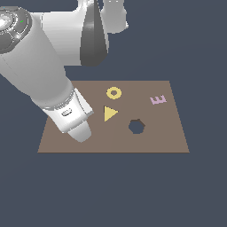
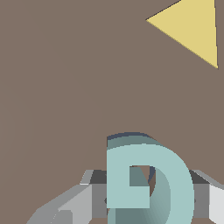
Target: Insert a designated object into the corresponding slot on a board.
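Closest to your wrist camera, the teal G block (image 2: 148, 183) sits clamped between the jaws, grey fingers (image 2: 65, 203) showing on either side of it, held just above the brown board (image 2: 65, 87). A dark edge shows right behind the block, but you cannot tell whether that is the slot. Further out lies the yellow triangle (image 2: 192, 30). In the exterior view, the arm (image 1: 40, 66) covers the board's left part; beyond it you see the yellow ring (image 1: 114, 93), the dark hexagon-like hole (image 1: 136, 126) and the pink E (image 1: 158, 99).
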`<state>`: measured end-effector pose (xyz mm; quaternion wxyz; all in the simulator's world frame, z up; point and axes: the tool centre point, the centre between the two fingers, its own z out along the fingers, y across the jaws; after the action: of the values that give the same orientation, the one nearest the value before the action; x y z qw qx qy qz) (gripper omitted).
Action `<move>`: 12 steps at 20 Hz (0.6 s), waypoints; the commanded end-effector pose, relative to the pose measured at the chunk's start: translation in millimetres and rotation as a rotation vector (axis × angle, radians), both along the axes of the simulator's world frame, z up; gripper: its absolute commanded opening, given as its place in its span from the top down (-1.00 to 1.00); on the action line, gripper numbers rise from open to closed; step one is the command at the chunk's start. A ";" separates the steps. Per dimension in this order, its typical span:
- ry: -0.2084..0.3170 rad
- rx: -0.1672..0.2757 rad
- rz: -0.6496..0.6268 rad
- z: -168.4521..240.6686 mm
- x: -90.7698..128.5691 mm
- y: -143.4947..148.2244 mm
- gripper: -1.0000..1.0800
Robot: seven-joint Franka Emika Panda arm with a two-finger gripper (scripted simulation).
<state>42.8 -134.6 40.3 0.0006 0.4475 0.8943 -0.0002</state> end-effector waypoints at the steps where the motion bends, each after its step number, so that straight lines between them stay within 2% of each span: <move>1: 0.000 0.000 0.008 0.2 0.2 0.4 1.00; 12: -0.002 0.001 -0.002 -9.4 -0.3 -0.1 1.00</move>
<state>42.7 -134.7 34.1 0.0011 0.4479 0.8941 0.0004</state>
